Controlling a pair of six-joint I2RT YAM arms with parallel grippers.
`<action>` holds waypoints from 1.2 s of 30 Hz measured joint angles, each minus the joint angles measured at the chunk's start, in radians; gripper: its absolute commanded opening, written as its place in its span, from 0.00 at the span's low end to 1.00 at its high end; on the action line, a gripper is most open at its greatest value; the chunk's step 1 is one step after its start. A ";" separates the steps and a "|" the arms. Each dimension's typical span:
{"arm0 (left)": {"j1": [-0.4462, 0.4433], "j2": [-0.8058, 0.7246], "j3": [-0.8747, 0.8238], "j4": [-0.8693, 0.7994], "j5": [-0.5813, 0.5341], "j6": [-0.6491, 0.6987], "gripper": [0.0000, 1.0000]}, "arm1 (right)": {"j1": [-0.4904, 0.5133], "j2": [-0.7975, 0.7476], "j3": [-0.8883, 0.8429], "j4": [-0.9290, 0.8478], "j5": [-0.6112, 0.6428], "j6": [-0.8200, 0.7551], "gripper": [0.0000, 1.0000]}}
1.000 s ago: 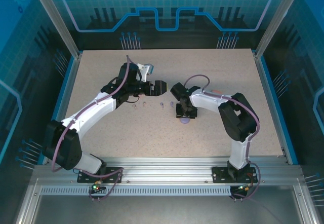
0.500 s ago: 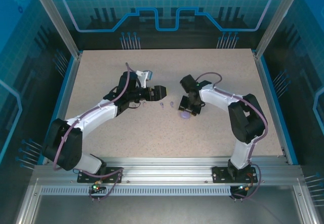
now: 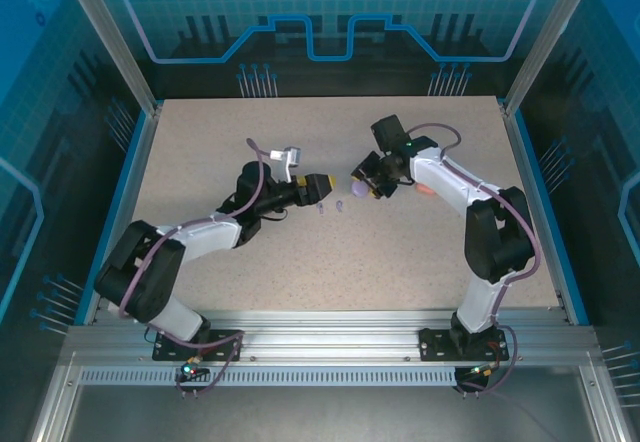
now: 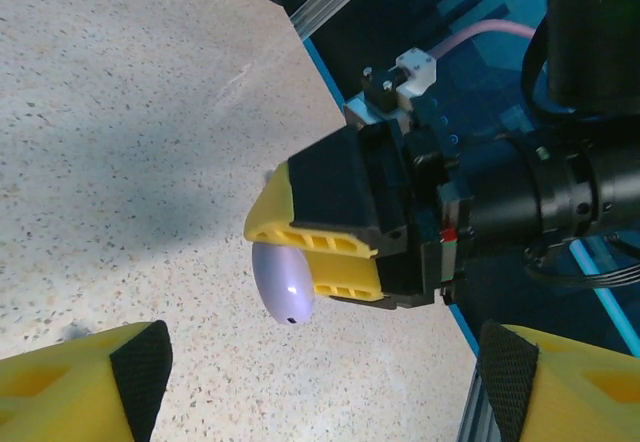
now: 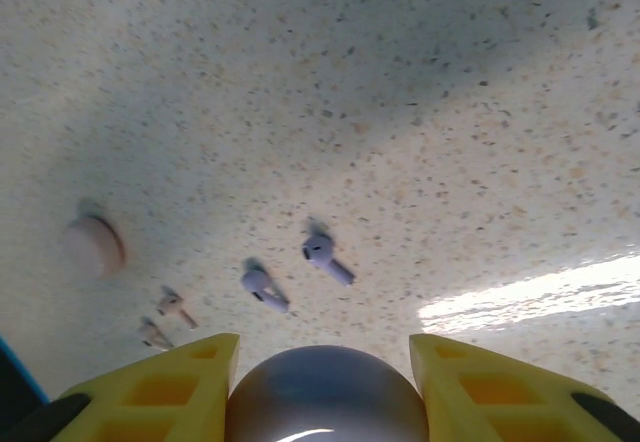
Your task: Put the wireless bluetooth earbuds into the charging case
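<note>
The right gripper (image 3: 362, 184) was clenched on a smooth oval lavender charging case (image 3: 358, 190), which it held clear of the speckled beige table (image 3: 300, 262). In the left wrist view the case (image 4: 283, 282) stuck out beyond the yellow pads of the right gripper (image 4: 318, 257). Its long axis ran roughly top to bottom in that picture, and a small dark dot sat near its lower, rounded end. In the right wrist view the case (image 5: 325, 392) sat snugly between the two yellow fingers of the right gripper (image 5: 322, 362).

The left gripper (image 3: 322, 180) faced it from just beside, with its jaws spread wide and nothing between them (image 4: 320, 372).

A pair of purple stemmed earbuds (image 5: 325, 254) lay flat on the table, under the gap between the two grippers (image 3: 320, 206). Their long axes were parallel, and in the right wrist view both stems pointed down and to the right. Near them lay a pair of pale pink earbuds (image 5: 175, 305), tilted the same way. A rounded pale pink case (image 5: 93, 245) rested a little beyond those. A small coral-red item (image 3: 425, 189) lay beside the right arm, too small to identify.
</note>
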 measured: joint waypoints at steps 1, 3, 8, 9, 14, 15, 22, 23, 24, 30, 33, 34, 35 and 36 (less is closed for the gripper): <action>-0.005 0.019 -0.005 0.035 -0.001 -0.016 0.78 | 0.000 0.000 0.003 0.004 -0.004 0.013 0.37; -0.016 0.050 -0.011 0.093 -0.003 -0.029 0.76 | 0.000 0.000 0.006 0.013 -0.009 0.034 0.37; -0.051 0.109 -0.017 0.201 -0.018 -0.053 0.67 | 0.000 0.000 0.019 0.022 -0.017 0.073 0.37; -0.058 0.122 -0.016 0.219 -0.023 -0.058 0.66 | 0.000 0.000 0.019 0.024 -0.019 0.076 0.37; -0.078 0.177 -0.016 0.284 -0.044 -0.071 0.63 | 0.003 0.000 0.019 0.027 -0.023 0.093 0.37; -0.082 0.188 -0.016 0.290 -0.050 -0.071 0.62 | 0.006 0.000 0.019 0.027 -0.023 0.094 0.37; -0.100 0.246 0.005 0.306 -0.077 -0.071 0.60 | 0.019 0.000 0.019 0.029 -0.026 0.100 0.37; -0.100 0.253 0.010 0.306 -0.081 -0.071 0.60 | 0.020 0.000 0.019 0.030 -0.026 0.100 0.37; -0.101 0.258 0.016 0.307 -0.085 -0.071 0.59 | 0.021 0.000 0.019 0.031 -0.026 0.101 0.37; -0.103 0.283 0.055 0.311 -0.103 -0.071 0.55 | 0.023 0.000 0.019 0.033 -0.026 0.101 0.37; -0.105 0.296 0.072 0.314 -0.107 -0.071 0.52 | 0.027 0.000 0.019 0.037 -0.026 0.101 0.37; -0.105 0.301 0.077 0.314 -0.111 -0.071 0.52 | 0.029 0.000 0.019 0.039 -0.026 0.101 0.37; -0.106 0.305 0.079 0.314 -0.111 -0.071 0.51 | 0.029 0.000 0.019 0.039 -0.027 0.101 0.37; -0.106 0.311 0.083 0.314 -0.111 -0.071 0.50 | 0.029 0.000 0.019 0.039 -0.027 0.101 0.37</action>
